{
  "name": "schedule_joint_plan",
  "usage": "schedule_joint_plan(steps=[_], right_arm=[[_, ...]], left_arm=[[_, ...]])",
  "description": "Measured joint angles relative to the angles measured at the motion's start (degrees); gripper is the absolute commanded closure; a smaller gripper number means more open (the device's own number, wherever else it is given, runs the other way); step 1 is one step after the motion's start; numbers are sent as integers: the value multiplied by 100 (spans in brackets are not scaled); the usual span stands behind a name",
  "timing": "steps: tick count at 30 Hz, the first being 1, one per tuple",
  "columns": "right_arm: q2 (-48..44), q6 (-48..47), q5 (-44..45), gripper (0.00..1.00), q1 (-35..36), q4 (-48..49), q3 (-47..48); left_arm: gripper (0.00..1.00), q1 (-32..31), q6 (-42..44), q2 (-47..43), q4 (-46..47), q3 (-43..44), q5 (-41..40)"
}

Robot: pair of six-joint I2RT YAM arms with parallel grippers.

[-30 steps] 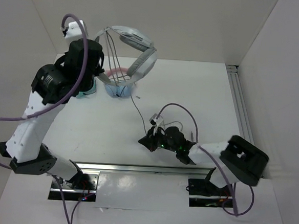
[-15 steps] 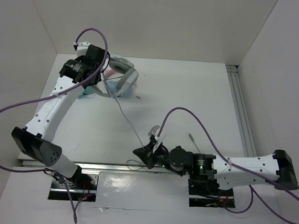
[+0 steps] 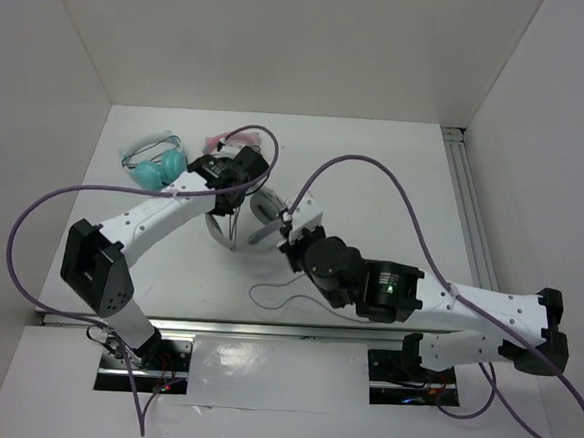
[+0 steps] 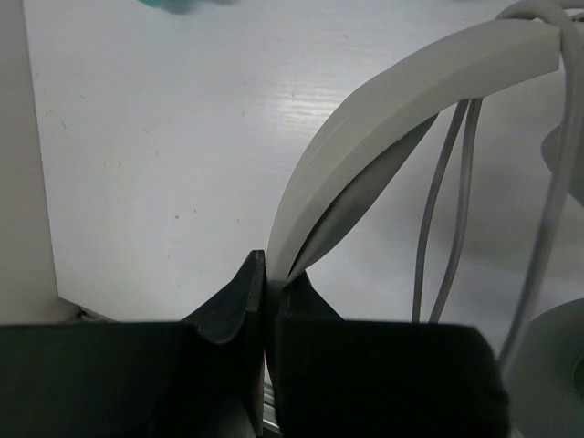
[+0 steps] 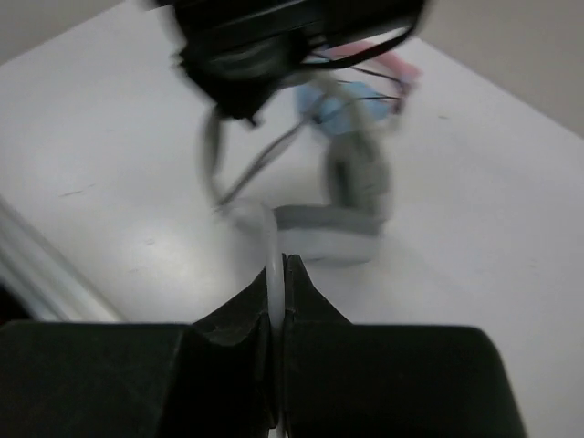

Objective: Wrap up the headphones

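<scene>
The white-and-grey headphones (image 3: 264, 205) are at the table's middle, between my two grippers. My left gripper (image 3: 229, 203) is shut on their wide white headband (image 4: 383, 119), pinched at its lower end by the left gripper (image 4: 271, 274). Grey cable strands (image 4: 445, 219) run across the headband's arc. My right gripper (image 5: 278, 274) is shut on a thin white cable strand (image 5: 272, 246) just in front of a grey ear cup (image 5: 358, 187). From above, the right gripper (image 3: 289, 231) is close beside the ear cup. Slack cable (image 3: 286, 301) lies loose near the front rail.
A teal pair of headphones (image 3: 155, 167) lies at the back left. A pink-and-blue pair (image 3: 217, 140) sits behind the left wrist, blurred in the right wrist view (image 5: 365, 91). A metal rail (image 3: 284, 331) runs along the near edge, another (image 3: 468, 206) along the right side.
The left arm has swung the headphones from the back left to the table's middle. The right arm rose from the near rail to meet them, its grip on the cable unchanged.
</scene>
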Motion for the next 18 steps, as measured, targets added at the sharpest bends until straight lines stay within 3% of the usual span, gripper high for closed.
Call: schedule_joint_plan(steps=[4, 10, 18], right_arm=[[-111, -295, 367, 100, -1001, -332, 24], [-149, -549, -442, 99, -2802, -431, -9], [334, -935, -1648, 98, -3707, -415, 46]], left_arm=[[100, -339, 579, -717, 225, -909, 490], [100, -1248, 1060, -1576, 680, -1298, 1198], [100, -2413, 1117, -1792, 841, -1064, 1587]])
